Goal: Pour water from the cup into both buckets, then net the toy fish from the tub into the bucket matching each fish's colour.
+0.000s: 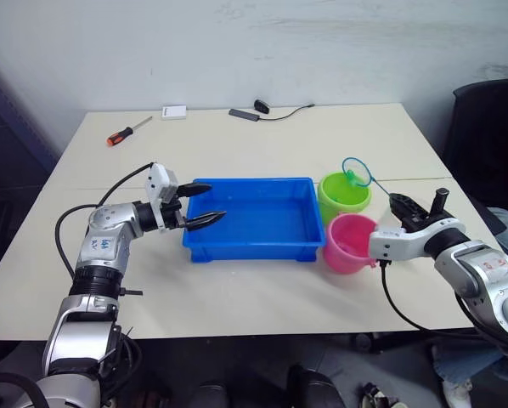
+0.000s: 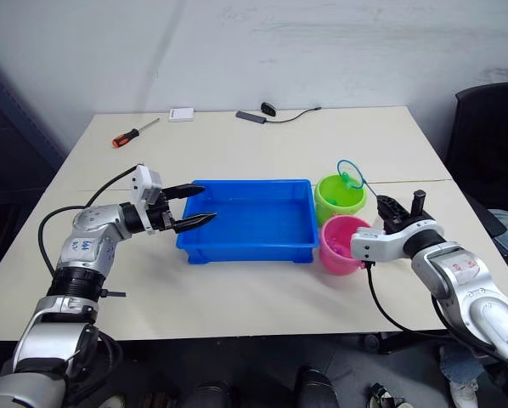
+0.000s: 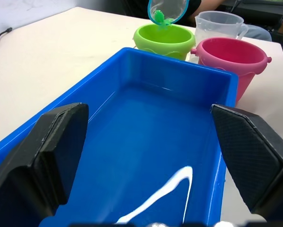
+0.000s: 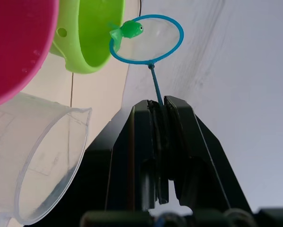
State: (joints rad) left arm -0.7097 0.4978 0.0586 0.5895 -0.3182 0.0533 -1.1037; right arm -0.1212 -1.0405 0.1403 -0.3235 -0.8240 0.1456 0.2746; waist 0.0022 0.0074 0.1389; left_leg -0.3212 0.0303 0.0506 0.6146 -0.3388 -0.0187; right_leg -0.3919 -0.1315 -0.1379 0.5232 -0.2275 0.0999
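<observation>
net: right gripper [image 4: 161, 113] has its fingers clamped on the thin handle, so the hoop of the net [image 1: 356, 172] hangs over the green bucket [image 1: 343, 195], a fair spot for tipping out a catch.
fish: one green toy fish [image 4: 127, 30] sits at the hoop's rim, right above the bucket of its own colour; not yet dropped.
pink bucket: pink bucket [image 1: 349, 242] stands touching the green one, both just beside the tub's right end, a short carry for each fish.
tub: blue tub [image 1: 254, 246] holds shallow water; i make out no other fish in it, though glare on the water may hide one.
cup: clear cup [image 3: 219, 24] stands to the right of the pink bucket, near the right arm; probably emptied, hard to tell.
left gripper: left gripper [image 1: 201, 204] hovers at the tub's left end, fingers apart, gripping nothing, as if waiting.
tabletop: pale tabletop [image 1: 237, 144]; far side carries a red-handled screwdriver [image 1: 128, 132], a small white box [image 1: 174, 111] and a dark cable [image 1: 275, 112].
room: plain white wall [image 1: 254, 42] behind, dark chair [image 1: 488, 136] at the right.
</observation>
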